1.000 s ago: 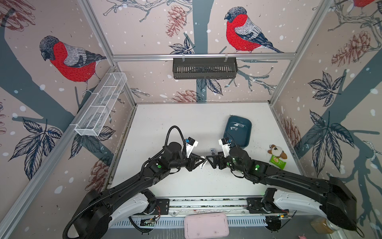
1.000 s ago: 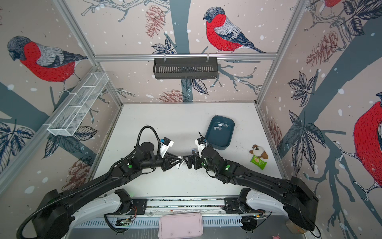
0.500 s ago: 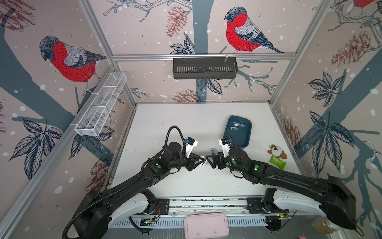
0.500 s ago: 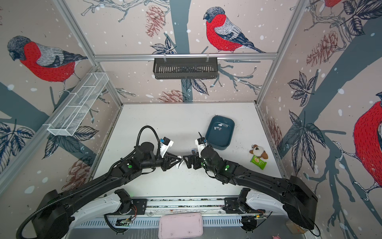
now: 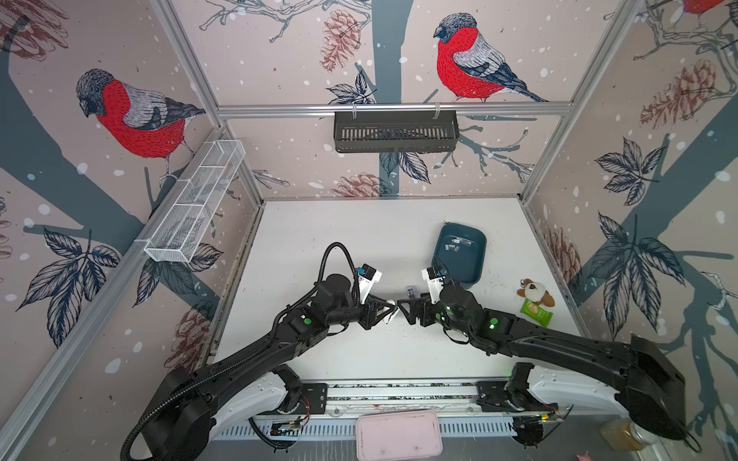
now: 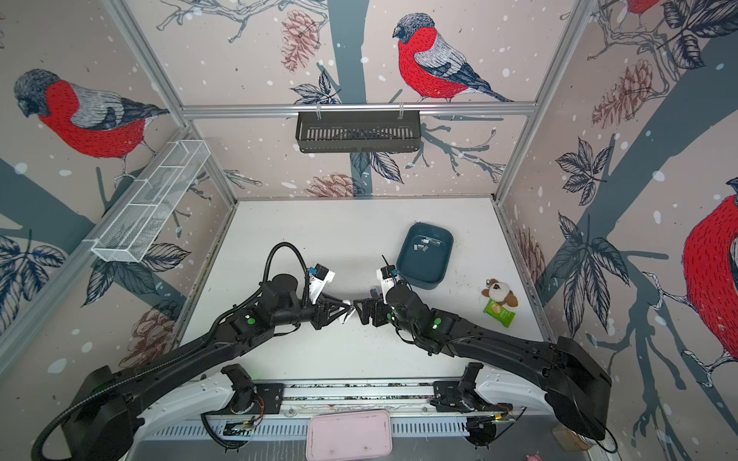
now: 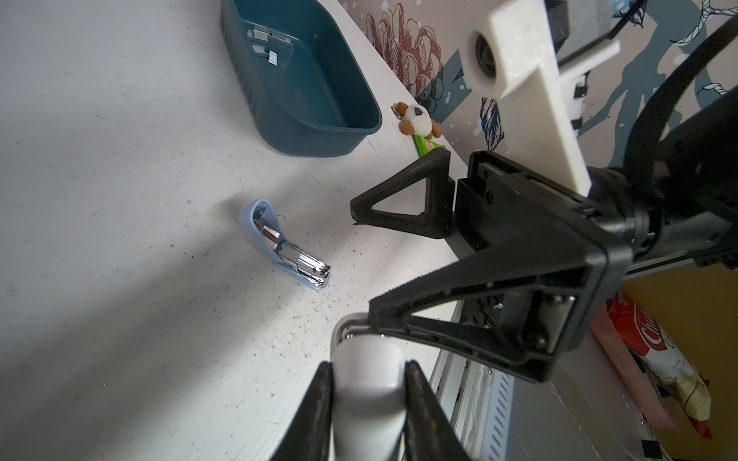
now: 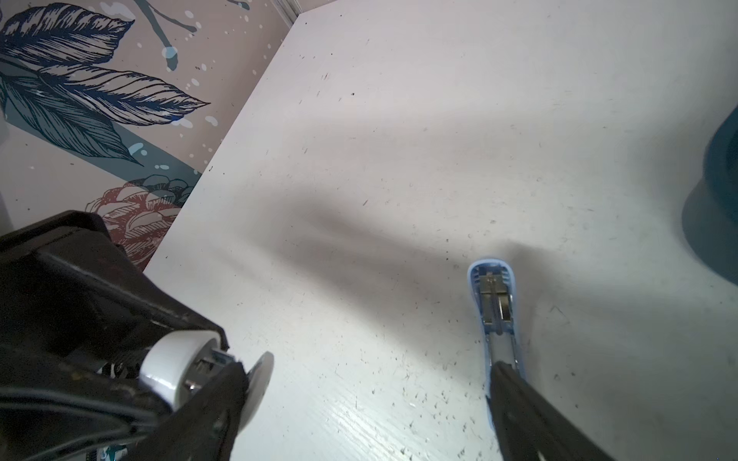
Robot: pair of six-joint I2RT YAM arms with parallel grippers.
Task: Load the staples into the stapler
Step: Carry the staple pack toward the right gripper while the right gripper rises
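Fingers (image 7: 311, 411) of left gripper (image 5: 392, 310) pinch white stapler (image 7: 365, 383) from both sides, nearer than teal tray (image 5: 475, 275) and to its left. Right gripper (image 7: 362, 259) faces it with jaws spread and nothing held; one fingertip sits at the white stapler's nose, contact unclear. Blue stapler (image 7: 279, 243) lies hinged open on the table just off the tray's near-left corner. Staples (image 7: 265, 38) lie inside the tray, at its far end.

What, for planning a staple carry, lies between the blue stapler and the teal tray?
Only bare table between blue stapler and teal tray, shown in the left wrist view.
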